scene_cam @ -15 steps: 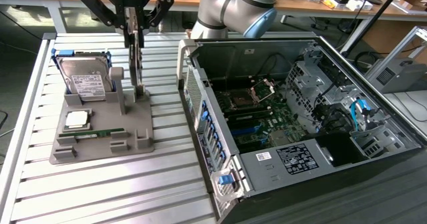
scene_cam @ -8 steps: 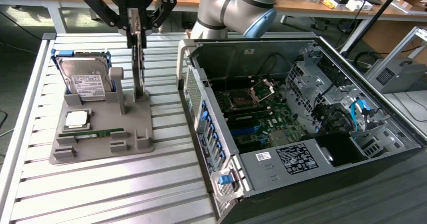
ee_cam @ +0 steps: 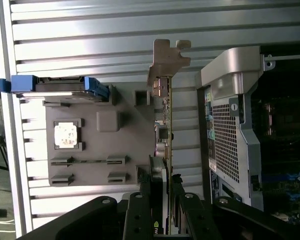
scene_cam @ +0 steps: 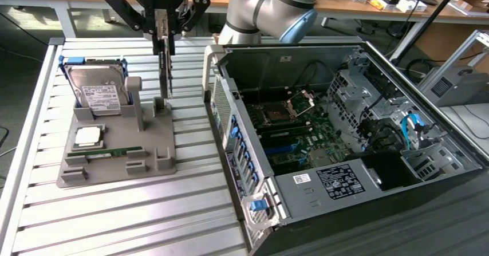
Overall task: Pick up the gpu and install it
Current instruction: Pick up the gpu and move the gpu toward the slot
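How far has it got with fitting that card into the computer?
Done: the gripper grips the gpu. In hand: the card hangs on edge, clear of the gray stand, beside the open computer case. Left: seating it inside the case.

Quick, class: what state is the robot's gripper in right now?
Gripper: closed, holding the gpu on edge by its upper end.

The upper end of the gpu (scene_cam: 166, 73) is hidden inside the gripper (scene_cam: 166, 38), whose top the exterior view's edge cuts off. The label on the hard drive (scene_cam: 98, 93) is too small to read.
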Robot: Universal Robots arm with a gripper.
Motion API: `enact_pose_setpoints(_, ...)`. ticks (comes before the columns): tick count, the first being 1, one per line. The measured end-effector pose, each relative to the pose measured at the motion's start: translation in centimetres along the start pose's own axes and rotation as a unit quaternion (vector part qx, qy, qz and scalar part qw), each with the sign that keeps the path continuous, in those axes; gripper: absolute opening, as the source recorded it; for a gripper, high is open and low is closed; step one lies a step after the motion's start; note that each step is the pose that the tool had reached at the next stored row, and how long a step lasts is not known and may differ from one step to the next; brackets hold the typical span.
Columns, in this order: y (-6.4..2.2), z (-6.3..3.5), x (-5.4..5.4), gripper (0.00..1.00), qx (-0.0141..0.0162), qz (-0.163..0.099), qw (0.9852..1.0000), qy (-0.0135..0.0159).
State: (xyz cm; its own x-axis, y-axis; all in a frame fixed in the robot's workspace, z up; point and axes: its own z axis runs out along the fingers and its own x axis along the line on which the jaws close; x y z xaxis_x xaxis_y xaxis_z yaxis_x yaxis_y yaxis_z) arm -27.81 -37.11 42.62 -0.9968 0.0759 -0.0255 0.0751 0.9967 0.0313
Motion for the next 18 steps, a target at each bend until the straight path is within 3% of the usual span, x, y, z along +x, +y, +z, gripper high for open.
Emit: enact_pose_setpoints(18, 0.12, 0.04, -1.6, 0.27, 0.0045, 0.0, 1.0, -0.0003)
